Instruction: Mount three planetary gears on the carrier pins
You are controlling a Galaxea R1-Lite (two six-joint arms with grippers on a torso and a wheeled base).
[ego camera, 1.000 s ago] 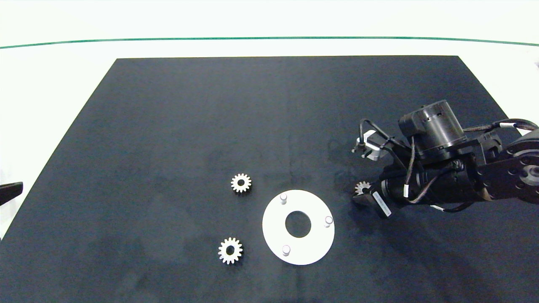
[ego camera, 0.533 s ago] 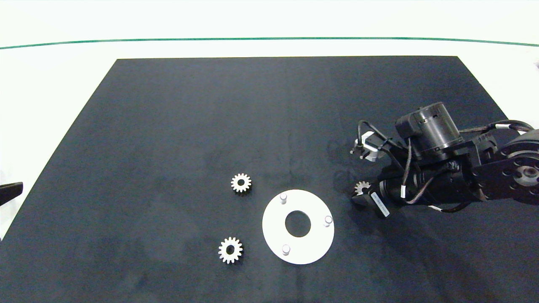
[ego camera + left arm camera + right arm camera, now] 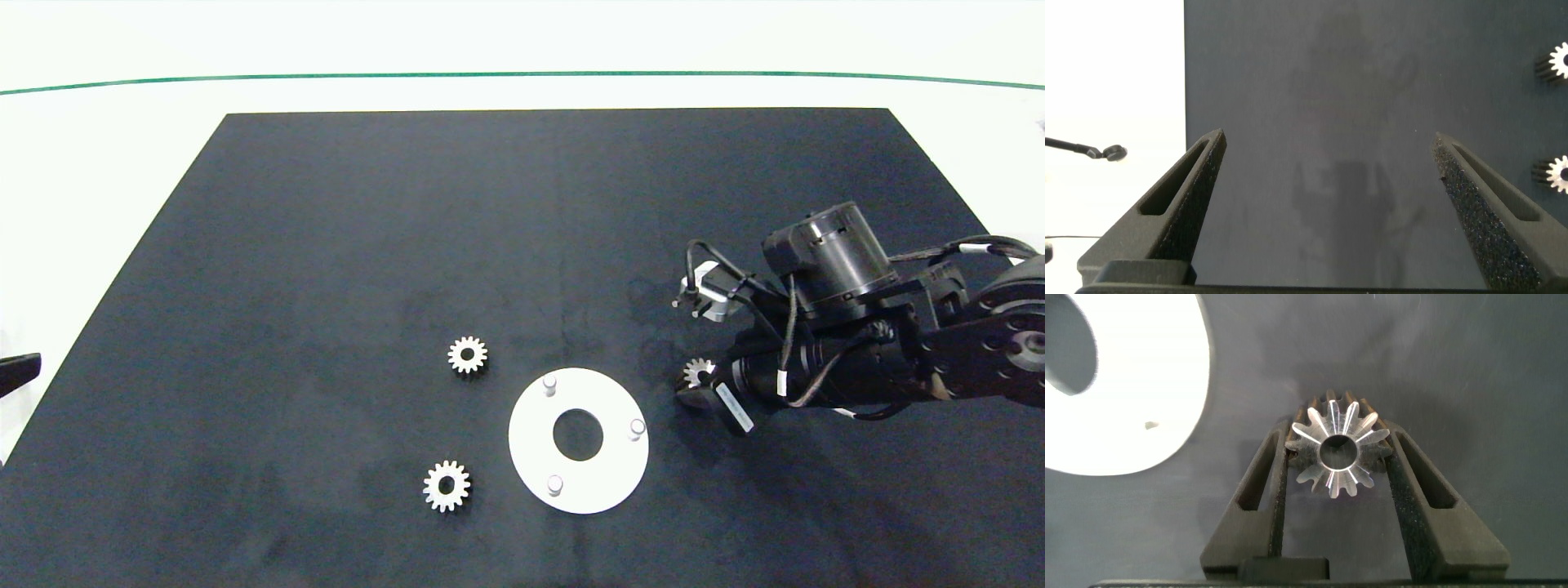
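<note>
A: What is held between the fingers of the right gripper?

B: One of the planetary gears is clamped between the two pads, its centre hole turned toward the wrist camera. The white disc lies just beside it.

A: And the left gripper?

B: Its fingers are spread wide with nothing between them. It is parked at the mat's left edge, well apart from the disc.

A: How much of the task is judged done?

B: None is seated yet. All three carrier pins are seen bare. Two gears lie flat on the black mat, left of the disc. Three placements are left.

A: What is shown by one view only?

B: The grip itself is made plain in the right wrist view; from the head view the gear is half hidden by the arm. The pins are shown clearly only from above.
</note>
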